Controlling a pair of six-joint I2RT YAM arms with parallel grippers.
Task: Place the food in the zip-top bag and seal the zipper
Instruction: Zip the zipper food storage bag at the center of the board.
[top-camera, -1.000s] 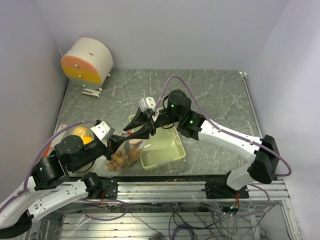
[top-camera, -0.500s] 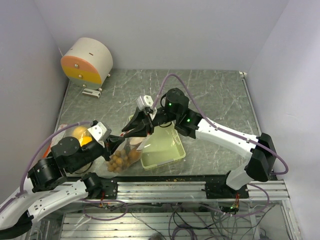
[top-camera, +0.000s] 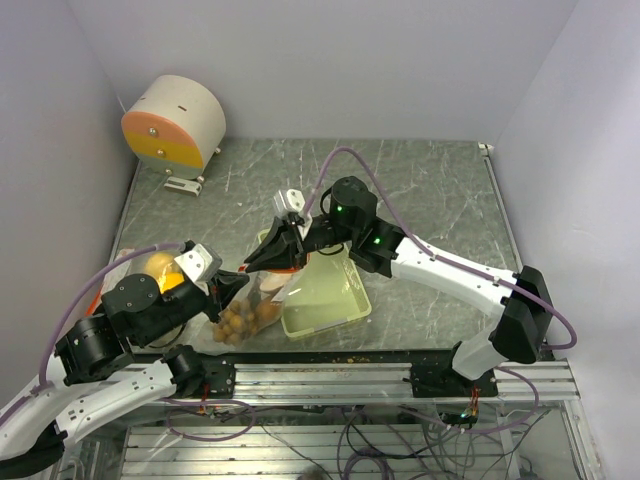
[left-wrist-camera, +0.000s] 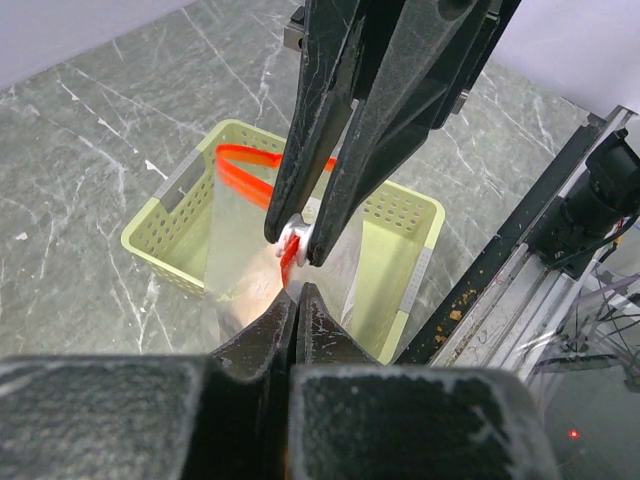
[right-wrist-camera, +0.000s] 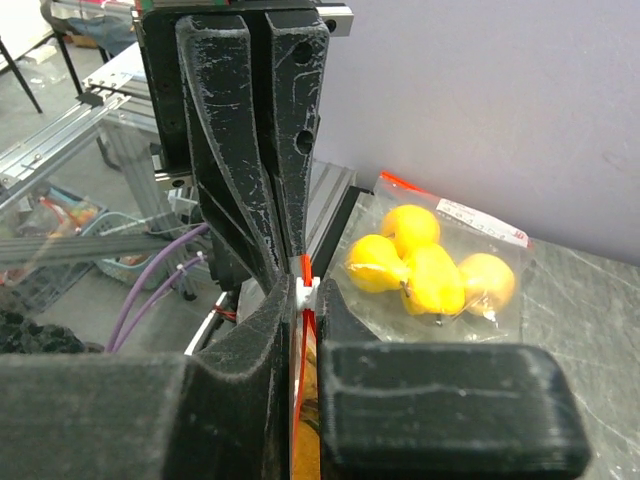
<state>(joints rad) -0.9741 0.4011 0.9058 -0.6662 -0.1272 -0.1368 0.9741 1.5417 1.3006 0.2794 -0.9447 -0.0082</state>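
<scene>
Top view: right gripper (top-camera: 252, 265) comes in from the right and left gripper (top-camera: 236, 284) from the near left, tips meeting nose to nose over the mouth of the zip-top bag (top-camera: 248, 312), which stands just beside the near-left corner of the pale green tray (top-camera: 335, 305), touching it or not cant tell; brown berries (top-camera: 240, 320) show through the film low down, something reddish above them, cant tell which fruit; yellow fruits (top-camera: 165, 270) lie well to the left, partly behind the left arm. Held like this, I judge one gripper anchors the bag end so the other can run the closure along it. Left wrist view: own jaws pressed together with no gap, on the end of the red zipper strip at the bag's top edge; straight ahead the right gripper's fingers (left-wrist-camera: 420, 90) pinch down onto the white slider (left-wrist-camera: 291, 240), which sits just beyond the left tips, nearly touching; red zipper (left-wrist-camera: 243, 165) loops open behind it over the tray, so that stretch looks not yet shut. Right wrist view: own jaws closed to slider width, slider clamped at the very tips, red strip running down between them; left gripper's fingers (right-wrist-camera: 225, 150) hang right in front, shut tight. Yellow fruits sit in a second bag (right-wrist-camera: 480, 232) off to the right, apart from both grippers. My read: food is in, only the zipper pull is left
</scene>
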